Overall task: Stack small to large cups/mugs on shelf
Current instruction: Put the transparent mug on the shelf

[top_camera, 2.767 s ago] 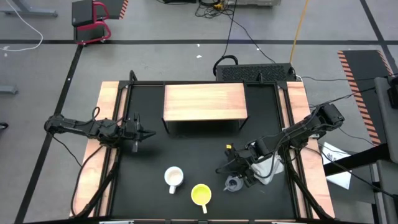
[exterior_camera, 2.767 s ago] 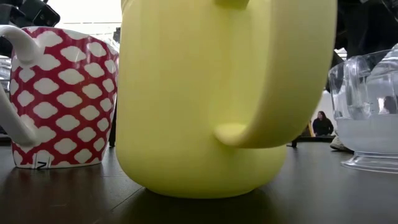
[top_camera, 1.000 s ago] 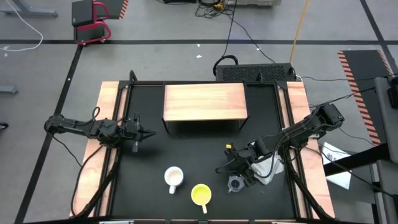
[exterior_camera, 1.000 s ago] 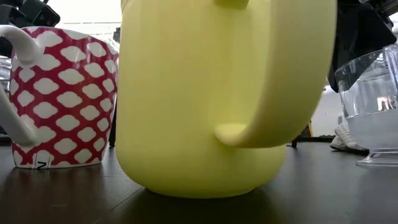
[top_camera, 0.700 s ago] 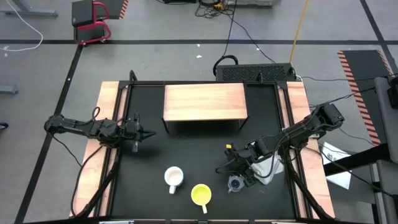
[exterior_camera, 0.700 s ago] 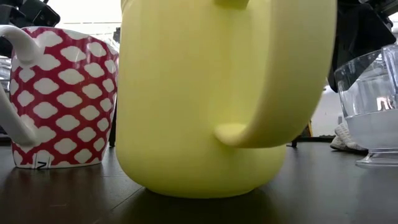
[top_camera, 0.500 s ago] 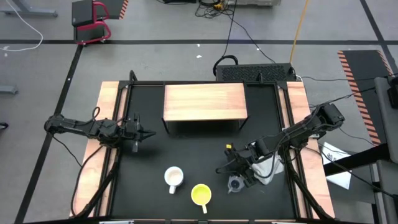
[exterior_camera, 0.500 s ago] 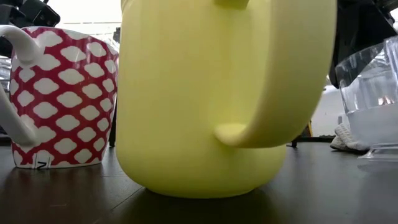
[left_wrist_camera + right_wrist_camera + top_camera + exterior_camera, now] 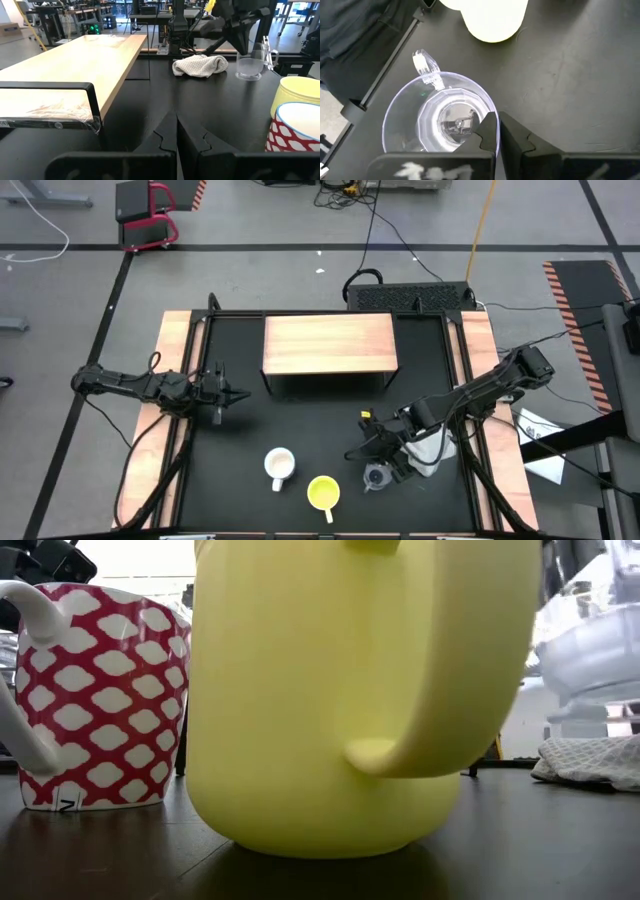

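Holding the glass cup (image 9: 440, 117) by its rim, right gripper (image 9: 496, 131) pinched tight and raised just off the table (image 9: 300, 410).
Near the front edge sit the yellow mug (image 9: 323, 493) and the patterned mug (image 9: 279, 465), side by side, close but apart, with the cup just beside the yellow one. One of the fingers (image 9: 487, 132) sits inside the rim; its wall is clamped between the pair. White cloth (image 9: 432, 448) lies just beyond. Plenty of bare black table before the shelf (image 9: 330, 344) at the back. Left gripper (image 9: 236, 394) waits clenched, empty, near the left boards. In the low view the cup is half cut off.
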Available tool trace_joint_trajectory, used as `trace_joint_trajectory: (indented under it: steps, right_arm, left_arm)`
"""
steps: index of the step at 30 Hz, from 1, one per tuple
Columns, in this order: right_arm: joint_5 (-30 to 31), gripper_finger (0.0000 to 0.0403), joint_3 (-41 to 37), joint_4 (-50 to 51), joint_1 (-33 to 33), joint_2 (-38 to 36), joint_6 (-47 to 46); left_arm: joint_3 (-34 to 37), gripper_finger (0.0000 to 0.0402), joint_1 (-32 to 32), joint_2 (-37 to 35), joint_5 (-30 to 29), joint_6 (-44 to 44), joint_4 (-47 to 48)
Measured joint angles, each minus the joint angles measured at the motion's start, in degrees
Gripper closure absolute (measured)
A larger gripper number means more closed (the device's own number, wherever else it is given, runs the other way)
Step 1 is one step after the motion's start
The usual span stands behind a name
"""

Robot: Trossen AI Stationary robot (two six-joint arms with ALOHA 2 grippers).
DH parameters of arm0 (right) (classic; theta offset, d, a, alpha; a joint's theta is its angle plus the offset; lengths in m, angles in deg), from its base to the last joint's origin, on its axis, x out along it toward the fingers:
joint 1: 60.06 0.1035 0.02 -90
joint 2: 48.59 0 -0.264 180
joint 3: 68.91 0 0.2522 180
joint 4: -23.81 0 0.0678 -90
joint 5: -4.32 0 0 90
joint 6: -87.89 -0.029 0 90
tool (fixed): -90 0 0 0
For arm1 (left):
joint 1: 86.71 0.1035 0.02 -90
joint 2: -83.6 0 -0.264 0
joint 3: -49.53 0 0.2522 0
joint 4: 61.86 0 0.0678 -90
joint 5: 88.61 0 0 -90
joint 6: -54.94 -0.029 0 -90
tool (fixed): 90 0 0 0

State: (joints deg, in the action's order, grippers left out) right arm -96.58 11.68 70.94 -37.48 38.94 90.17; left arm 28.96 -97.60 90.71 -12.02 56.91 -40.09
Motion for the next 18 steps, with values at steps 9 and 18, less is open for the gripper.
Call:
trace_joint_trajectory:
  steps: [9, 18]
  right_arm:
    - [1.90, 0.0403, 2.64, 1.74, -0.04, -0.15, 1.89]
    - [2.38, 0.0403, 4.92, 5.64, -1.25, -4.80, 3.17]
  left_arm:
    - [0.00, 0.0398, -0.02, 0.01, 1.49, -0.10, 1.05]
    - [0.01, 0.0398, -0.02, 0.00, 1.52, -0.20, 1.99]
